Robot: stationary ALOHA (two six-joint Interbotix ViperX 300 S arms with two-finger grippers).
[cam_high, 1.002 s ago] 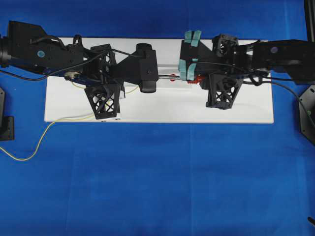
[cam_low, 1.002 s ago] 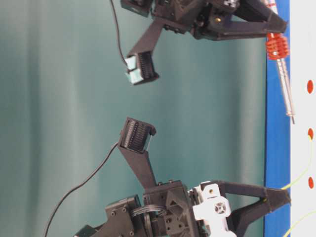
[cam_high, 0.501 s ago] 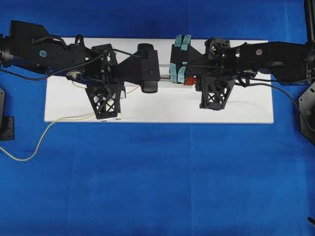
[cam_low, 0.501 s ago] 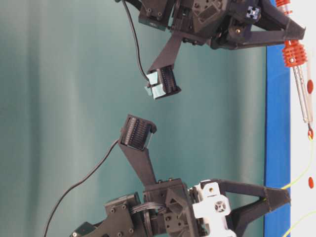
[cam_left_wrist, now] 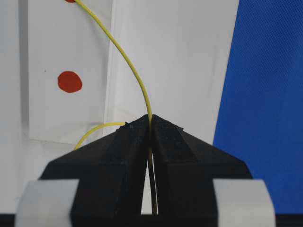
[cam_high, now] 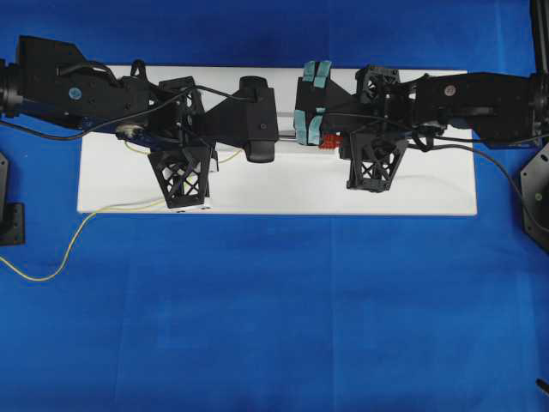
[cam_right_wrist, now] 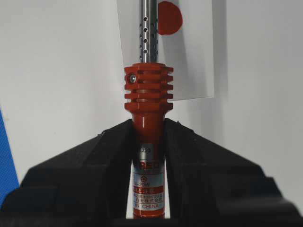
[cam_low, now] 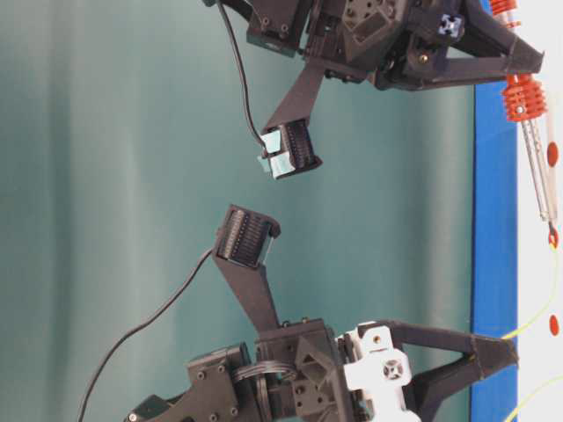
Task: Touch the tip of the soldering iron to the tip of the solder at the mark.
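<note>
Over a blue table (cam_high: 274, 309) lies a white board (cam_high: 429, 193), and both arms meet above it.

The left pincer (cam_left_wrist: 150, 124) is clenched on the solder (cam_left_wrist: 135, 78), a thin yellow wire nipped between its black fingertips (cam_left_wrist: 128, 142). In the left wrist view the wire rises from the pinch and curves up and to the left across the white board, passing right of a red dot (cam_left_wrist: 69, 81) and running toward a second red mark at the top edge. In the overhead view the rest of the solder trails off the board's near left corner and loops over the blue cloth toward the left edge.

The right pincer (cam_right_wrist: 147, 124) is clamped on the soldering iron (cam_right_wrist: 147, 101), its fingers closed on the red handle just below the ribbed collar. The perforated silver shaft runs up beside a red mark (cam_right_wrist: 170, 18) on a white paper slip (cam_right_wrist: 194, 56).

In the table-level view, which is turned sideways, the iron's shaft points toward a red mark on the board and its tip sits at that mark, where the end of the yellow solder also arrives. Whether tip and solder actually touch is too small to tell.
</note>
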